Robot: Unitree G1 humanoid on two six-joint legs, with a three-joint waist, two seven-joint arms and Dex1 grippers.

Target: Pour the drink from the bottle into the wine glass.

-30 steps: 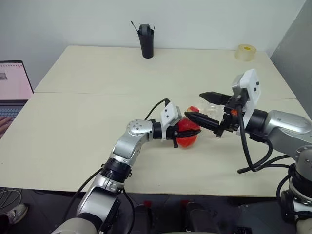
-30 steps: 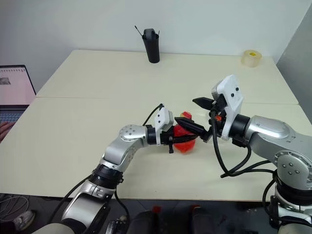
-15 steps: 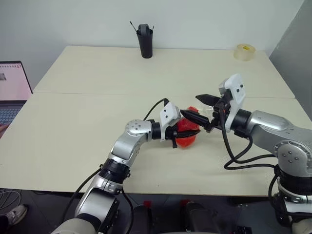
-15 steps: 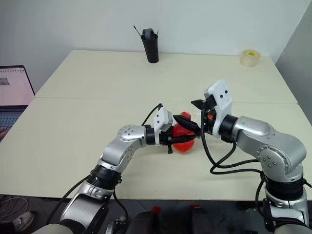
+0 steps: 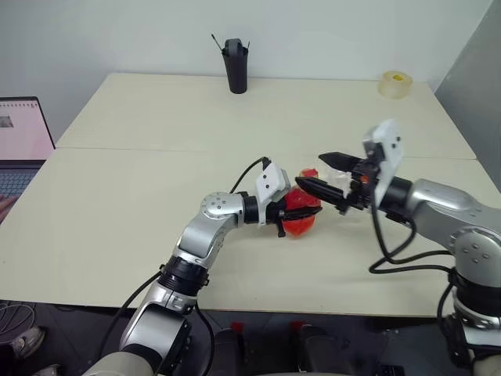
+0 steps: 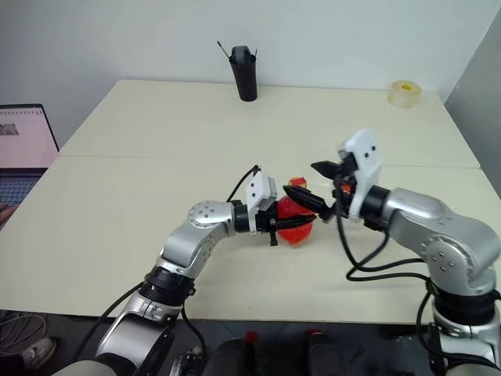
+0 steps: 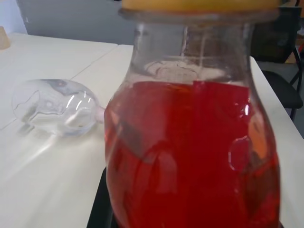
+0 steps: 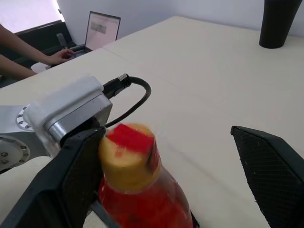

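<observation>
Head views: left gripper (image 5: pixel 291 213) is clamped tight on the bottle (image 5: pixel 300 218) near the table's (image 5: pixel 141 204) front middle, right gripper (image 5: pixel 333 175) spread wide just beside the cap, holding nothing; black pen holder (image 5: pixel 234 65) and tape roll (image 5: pixel 394 83) at the far edge, no readable writing anywhere. Left wrist view: red drink (image 7: pixel 190 156) fills the bottle's bulb, and the wine glass (image 7: pixel 57 107) lies on its side on the tabletop beyond it. Right wrist view: yellow-tan cap (image 8: pixel 127 153) with a plain red label (image 8: pixel 130 137), text illegible, sits between the wide-apart black fingers (image 8: pixel 270 166); laptop (image 8: pixel 101 29) and a person's hand (image 8: pixel 61 54) at the far corner.
</observation>
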